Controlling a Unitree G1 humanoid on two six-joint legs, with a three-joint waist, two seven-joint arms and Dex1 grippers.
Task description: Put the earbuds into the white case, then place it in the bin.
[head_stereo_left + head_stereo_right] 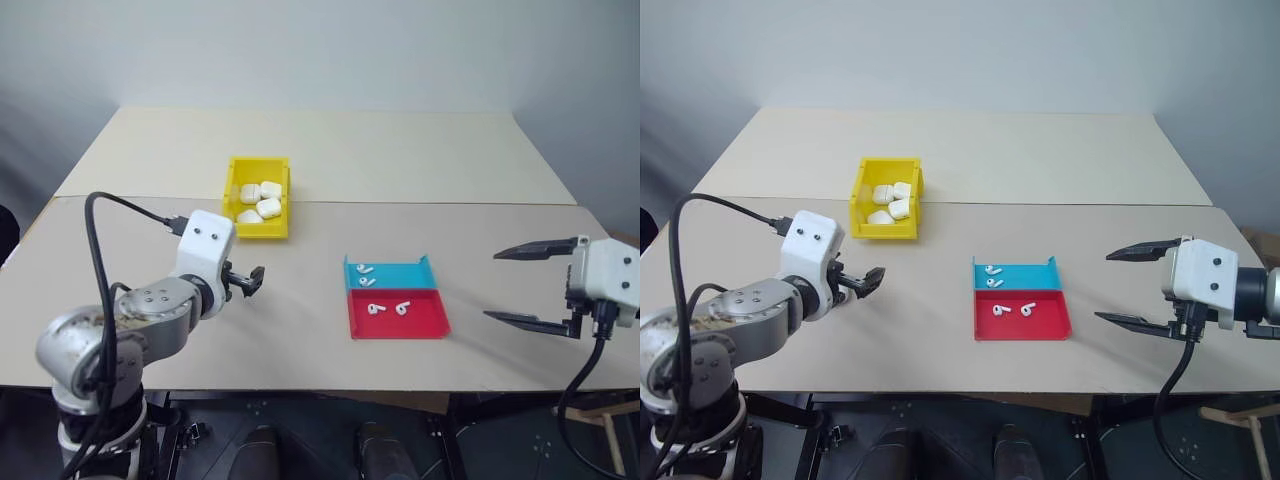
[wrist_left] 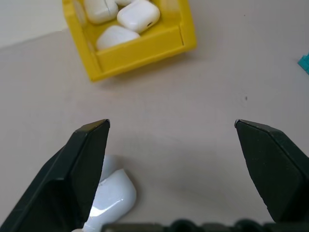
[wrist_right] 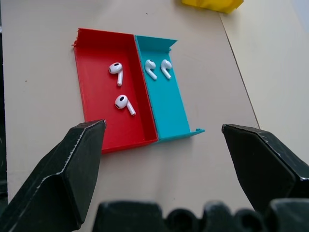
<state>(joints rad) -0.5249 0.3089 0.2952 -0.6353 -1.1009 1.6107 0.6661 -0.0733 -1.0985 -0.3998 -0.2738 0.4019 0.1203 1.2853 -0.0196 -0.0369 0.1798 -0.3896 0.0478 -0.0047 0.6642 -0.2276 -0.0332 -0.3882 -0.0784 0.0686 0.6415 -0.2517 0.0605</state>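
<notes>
A white case [image 2: 115, 197] lies on the table right beside one finger [image 2: 79, 174] of my left gripper [image 2: 171, 123], which partly hides it. That gripper [image 1: 247, 281] is open and holds nothing, a short way in front of the yellow bin [image 1: 262, 231]. Several white cases [image 1: 260, 200] lie in the bin. Two earbuds [image 3: 119, 87] rest in the red tray [image 3: 96, 125], and two more earbuds [image 3: 158, 67] in the blue tray [image 3: 170, 108]. My right gripper [image 1: 492, 286] hovers open and empty to the right of both trays.
The red tray [image 1: 420, 322] and blue tray [image 1: 400, 273] sit side by side, touching, at the table's middle right. A seam [image 1: 450, 204] runs across the table under the bin. A black cable [image 1: 100, 260] loops over my left arm.
</notes>
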